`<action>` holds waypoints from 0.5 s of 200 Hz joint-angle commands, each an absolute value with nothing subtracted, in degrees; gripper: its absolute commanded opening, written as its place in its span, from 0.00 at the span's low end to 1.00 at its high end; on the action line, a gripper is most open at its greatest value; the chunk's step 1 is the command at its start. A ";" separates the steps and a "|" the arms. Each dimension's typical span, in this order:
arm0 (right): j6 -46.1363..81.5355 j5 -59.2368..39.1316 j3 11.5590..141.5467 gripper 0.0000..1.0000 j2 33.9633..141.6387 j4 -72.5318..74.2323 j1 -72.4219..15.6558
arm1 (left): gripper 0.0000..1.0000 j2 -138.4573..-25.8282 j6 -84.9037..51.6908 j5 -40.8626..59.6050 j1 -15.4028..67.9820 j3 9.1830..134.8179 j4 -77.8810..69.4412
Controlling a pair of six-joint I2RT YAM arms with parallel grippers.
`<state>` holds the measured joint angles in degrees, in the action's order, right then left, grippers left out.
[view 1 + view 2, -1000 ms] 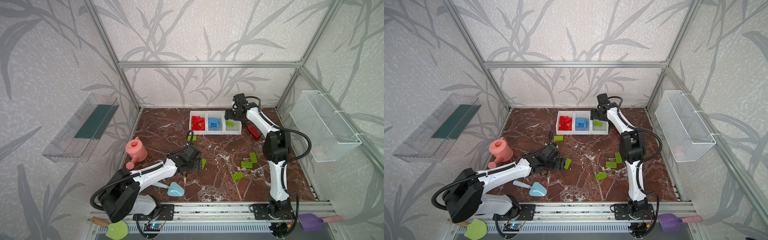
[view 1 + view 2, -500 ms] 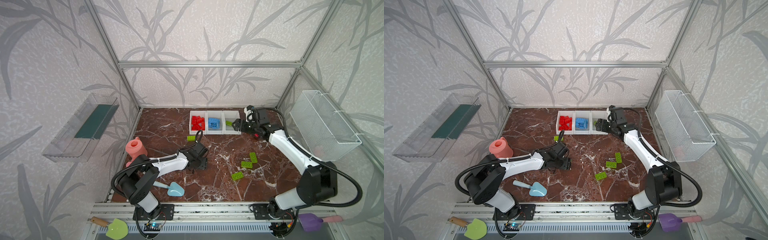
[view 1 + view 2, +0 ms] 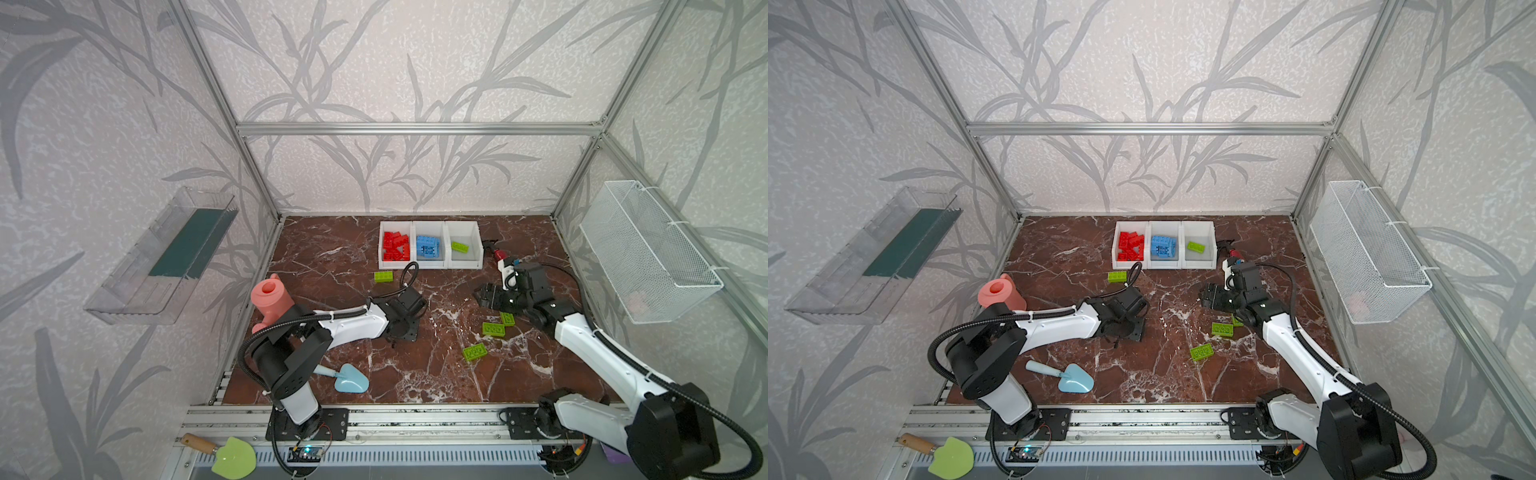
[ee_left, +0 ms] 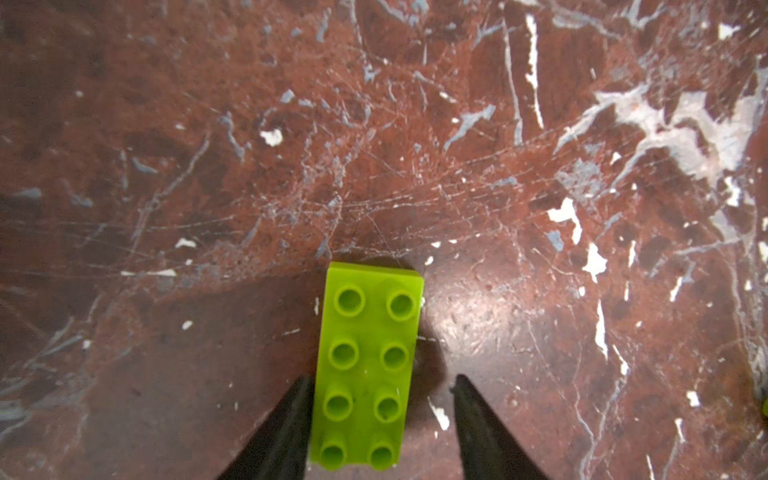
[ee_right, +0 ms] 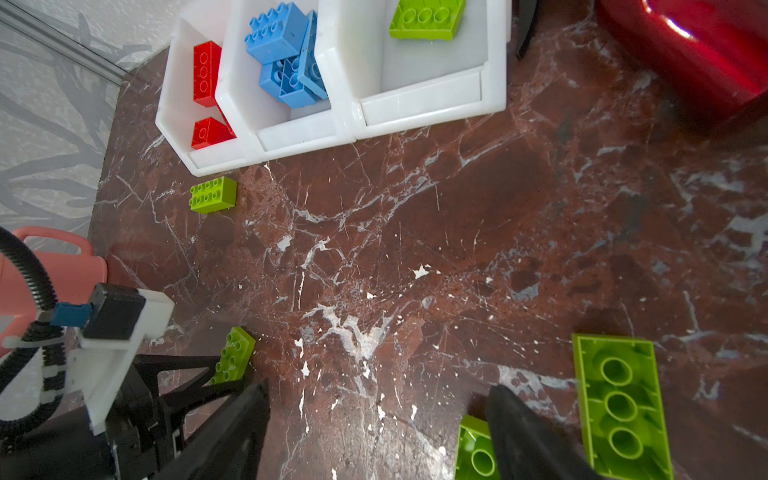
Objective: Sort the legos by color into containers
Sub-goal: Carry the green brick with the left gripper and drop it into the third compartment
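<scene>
Top view: containers (image 3: 432,264) are sitting at worktop (image 3: 332,249) back, left hand (image 3: 398,332) pointing down mid-worktop; left wrist: its fingers (image 4: 286,428) are straddling green lego (image 4: 368,374), one side gapped; right wrist: right hand (image 5: 378,388) is hanging spread wide by loose green legos (image 5: 623,403).

I'm in a robot test cell here, a lab rig: aluminium frame (image 3: 415,129) boxing me in, leaf-print panels (image 3: 415,62) for walls, a marble-look surface (image 3: 332,253) underneath, a slotted mounting rail (image 3: 415,417) up front, bare circuit board (image 3: 305,451) below it.
</scene>
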<state>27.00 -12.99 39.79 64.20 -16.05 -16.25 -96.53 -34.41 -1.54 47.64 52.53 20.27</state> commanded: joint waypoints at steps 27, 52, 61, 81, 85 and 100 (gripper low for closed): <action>27.34 -13.32 36.20 0.83 61.00 -13.36 -16.55 | 0.38 -96.44 -34.66 -3.08 48.60 54.13 24.42; 27.64 -14.15 35.22 0.83 60.52 -12.92 -16.60 | 0.35 -94.18 -34.15 -3.82 48.87 54.66 25.51; 27.77 -14.33 34.69 0.83 60.08 -12.75 -16.63 | 0.35 -93.00 -33.92 -4.11 48.93 54.92 25.83; 28.12 -14.75 33.03 0.83 58.64 -12.14 -16.70 | 0.36 -90.89 -33.13 -4.63 48.95 55.81 26.53; 28.19 -14.84 32.70 0.83 58.29 -12.00 -16.70 | 0.36 -90.56 -32.97 -4.87 48.96 56.26 26.73; 28.21 -15.27 31.62 0.83 57.15 -11.76 -16.71 | 0.36 -90.09 -32.26 -5.33 48.95 58.30 28.13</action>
<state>27.68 -14.02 33.19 59.42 -13.10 -16.36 -92.73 -33.95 -3.11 48.71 54.41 25.50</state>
